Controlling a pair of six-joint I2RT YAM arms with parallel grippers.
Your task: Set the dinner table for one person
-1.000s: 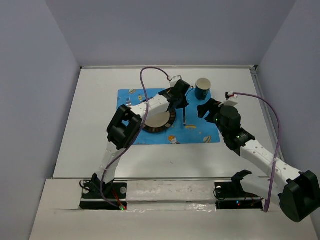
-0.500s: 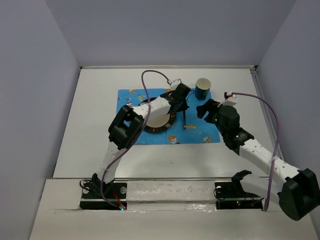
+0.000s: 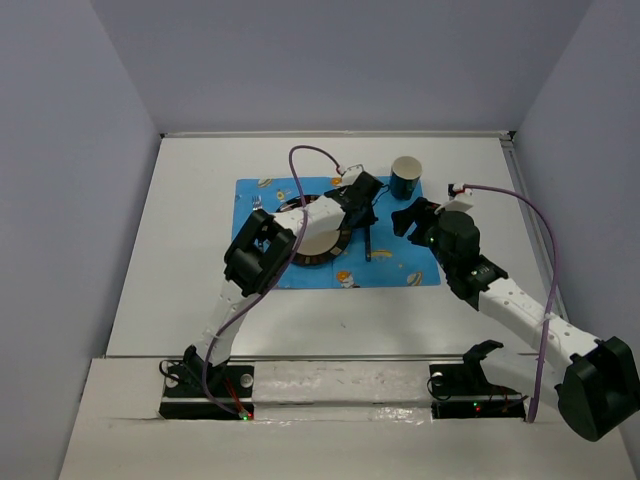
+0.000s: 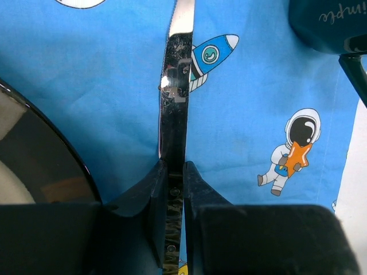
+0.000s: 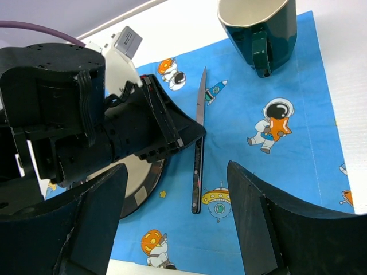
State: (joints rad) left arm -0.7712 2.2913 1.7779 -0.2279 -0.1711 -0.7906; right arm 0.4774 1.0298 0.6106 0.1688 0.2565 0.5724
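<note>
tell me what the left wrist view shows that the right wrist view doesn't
Only the left wrist view: the left end effector clamped on the slim silver table knife, seen close, and white lettering on the dark green ceramic mug.
Only the right wrist view: the knife's full length, the mug's cream inside and handle, the white matte dinner table, and the right end effector, open and holding nothing.
Both: knife, mug, the blue cartoon-printed cloth mat and the round black-rimmed plate.
</note>
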